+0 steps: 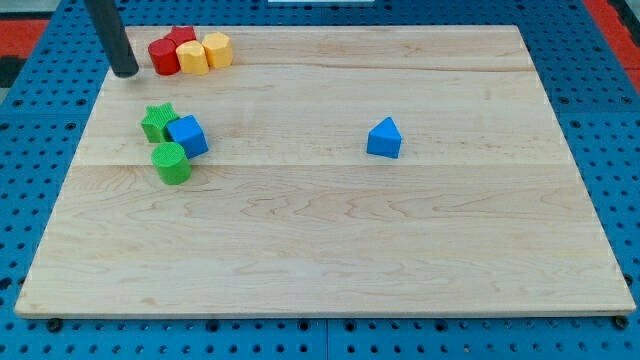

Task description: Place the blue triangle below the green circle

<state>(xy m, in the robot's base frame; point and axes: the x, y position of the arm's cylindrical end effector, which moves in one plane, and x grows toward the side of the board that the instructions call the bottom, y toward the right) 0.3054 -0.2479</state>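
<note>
The blue triangle [384,138] lies right of the board's middle, alone. The green circle [171,163] sits at the left of the board, touching a blue cube [188,136] just above and to its right. A green star [157,122] touches the blue cube's left side. My tip [126,72] is at the board's top left edge, left of a red circle [164,57], far from the blue triangle.
At the top left sits a tight cluster: the red circle, another red block [181,38] behind it, a yellow heart [193,57] and a yellow block [217,48]. The wooden board [330,250] lies on a blue pegboard.
</note>
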